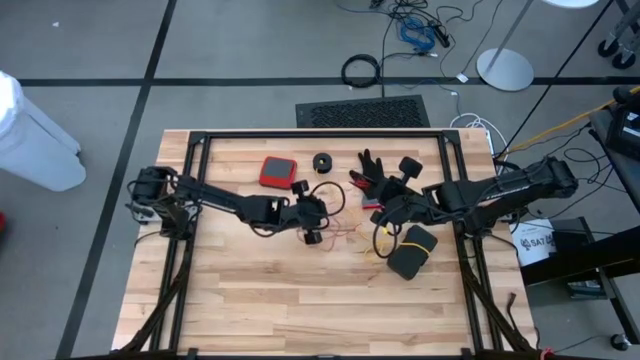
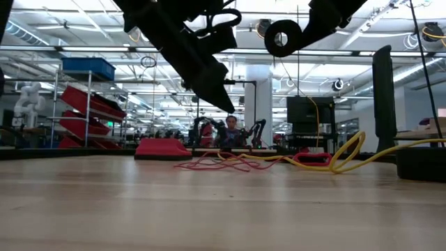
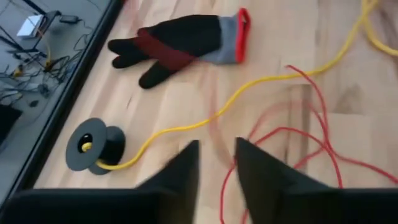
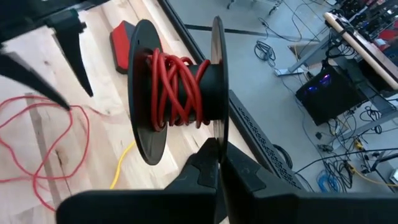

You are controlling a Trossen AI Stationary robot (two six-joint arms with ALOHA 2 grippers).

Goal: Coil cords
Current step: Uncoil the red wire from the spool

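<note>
two cords are on the table: one yellow cord (image 3: 249, 93) and one red cord (image 3: 311, 134). there are reels too. one small black reel (image 3: 93, 146) lies on the wood with the yellow cord's end running into it, and a second black reel (image 4: 177, 99), partly wound with red cord, is held up off the table. the high view shows the small black reel near the table's far edge (image 1: 322, 162). there is one black glove with a red cuff (image 3: 180, 43), one flat red pad (image 1: 277, 171) and one black pouch with yellow trim (image 1: 412, 250).

the left gripper (image 3: 216, 165) hangs above the middle of the table, its two fingers slightly spread with a narrow gap between them and nothing in it. loose loops of the red cord lie on the wood just beyond and beside the fingertips; the yellow cord crosses a little farther out, running from its reel toward the far side. the glove lies beyond that, well apart from the fingers.

the right gripper (image 4: 219, 163) has its fingers pressed together on the rim of the red-wound reel's flange, holding it raised and tilted above the table. from that reel the red cord trails down to the tangle on the wood near the left gripper. the low view shows red and yellow strands lying flat across the tabletop.
</note>
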